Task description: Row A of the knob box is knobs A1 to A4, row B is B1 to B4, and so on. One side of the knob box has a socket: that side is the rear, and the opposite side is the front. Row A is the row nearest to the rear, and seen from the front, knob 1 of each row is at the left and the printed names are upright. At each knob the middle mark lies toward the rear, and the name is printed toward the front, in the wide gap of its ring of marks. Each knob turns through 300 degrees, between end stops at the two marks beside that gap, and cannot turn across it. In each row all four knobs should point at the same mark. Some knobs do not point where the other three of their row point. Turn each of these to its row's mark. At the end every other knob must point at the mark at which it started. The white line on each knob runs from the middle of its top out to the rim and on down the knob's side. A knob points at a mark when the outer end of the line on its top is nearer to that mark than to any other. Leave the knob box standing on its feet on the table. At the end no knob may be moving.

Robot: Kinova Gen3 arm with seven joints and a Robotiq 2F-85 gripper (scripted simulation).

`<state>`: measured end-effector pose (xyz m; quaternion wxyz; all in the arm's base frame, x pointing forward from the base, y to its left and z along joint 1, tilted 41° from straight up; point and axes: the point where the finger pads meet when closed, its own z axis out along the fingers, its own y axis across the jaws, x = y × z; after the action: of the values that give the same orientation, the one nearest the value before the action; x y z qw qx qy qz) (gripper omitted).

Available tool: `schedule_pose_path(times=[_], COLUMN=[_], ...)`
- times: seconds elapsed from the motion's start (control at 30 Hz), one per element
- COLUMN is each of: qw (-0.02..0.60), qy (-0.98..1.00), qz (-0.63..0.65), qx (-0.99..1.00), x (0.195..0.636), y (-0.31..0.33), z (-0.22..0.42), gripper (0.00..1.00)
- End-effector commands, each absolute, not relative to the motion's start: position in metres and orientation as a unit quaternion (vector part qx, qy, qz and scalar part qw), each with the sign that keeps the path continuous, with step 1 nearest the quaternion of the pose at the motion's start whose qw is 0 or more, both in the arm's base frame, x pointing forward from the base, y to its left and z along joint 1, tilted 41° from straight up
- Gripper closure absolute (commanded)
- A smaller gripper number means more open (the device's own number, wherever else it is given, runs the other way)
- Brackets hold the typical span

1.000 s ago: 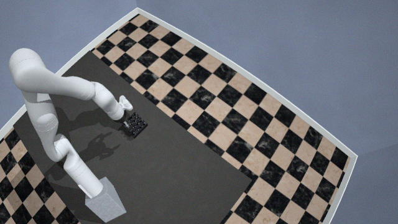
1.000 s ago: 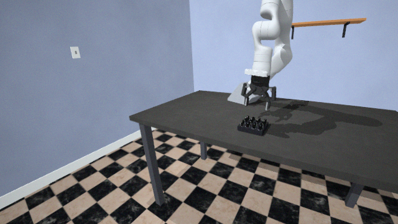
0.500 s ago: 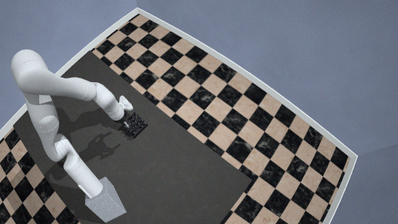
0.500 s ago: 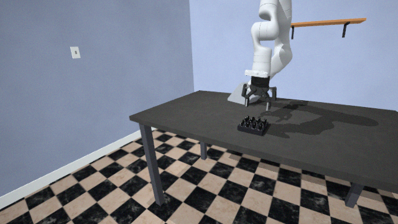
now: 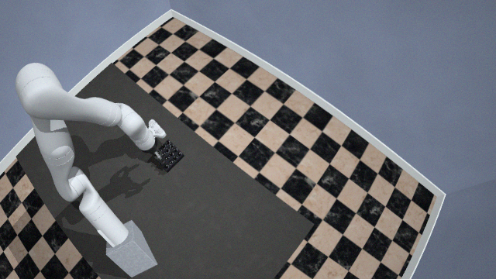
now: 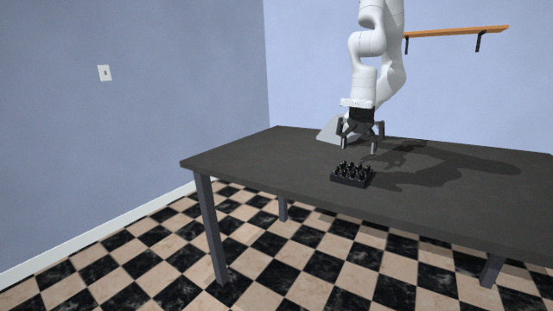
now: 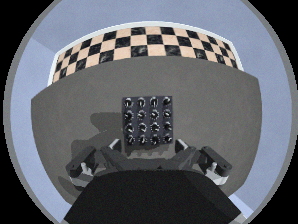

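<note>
Knob box (image 5: pixel 167 169) (image 6: pixel 349 183) (image 7: pixel 148 120) apparently below gripper (image 6: pixel 359 151) (image 7: pixel 148 145)

- Knob box (image 5: pixel 167 169) (image 6: pixel 349 181) (image 7: pixel 149 143): on table (image 5: pixel 217 201) (image 6: pixel 268 151) (image 7: pixel 200 95), centre-right of exterior view.
- Arm base (image 5: pixel 133 260) (image 6: pixel 330 131): behind box there.
- Shelf (image 6: pixel 458 31): on wall, upper right.

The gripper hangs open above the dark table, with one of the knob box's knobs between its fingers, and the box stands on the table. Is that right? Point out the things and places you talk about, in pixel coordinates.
Not quite: no knob is between the fingers. The exterior view shows the open gripper (image 6: pixel 358 151) (image 7: pixel 148 145) hanging above the knob box (image 5: pixel 169 156) (image 6: pixel 351 180) (image 7: pixel 148 120), which stands on the dark table (image 5: pixel 217 201) (image 6: pixel 268 160) (image 7: pixel 210 100).
</note>
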<state>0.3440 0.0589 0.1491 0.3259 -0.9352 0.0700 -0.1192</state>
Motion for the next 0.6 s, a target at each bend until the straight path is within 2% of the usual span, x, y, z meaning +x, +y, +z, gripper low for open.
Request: schedule_pose_path(times=[0.0,0.57], qw=[0.327,0.332], qy=[0.061,0.053], qz=[-0.119,-0.118], qx=[-0.935,-0.934], x=[0.3437,0.3429], y=[0.0602,0.0627], z=[0.1492,0.1488], gripper=[0.0,0.0])
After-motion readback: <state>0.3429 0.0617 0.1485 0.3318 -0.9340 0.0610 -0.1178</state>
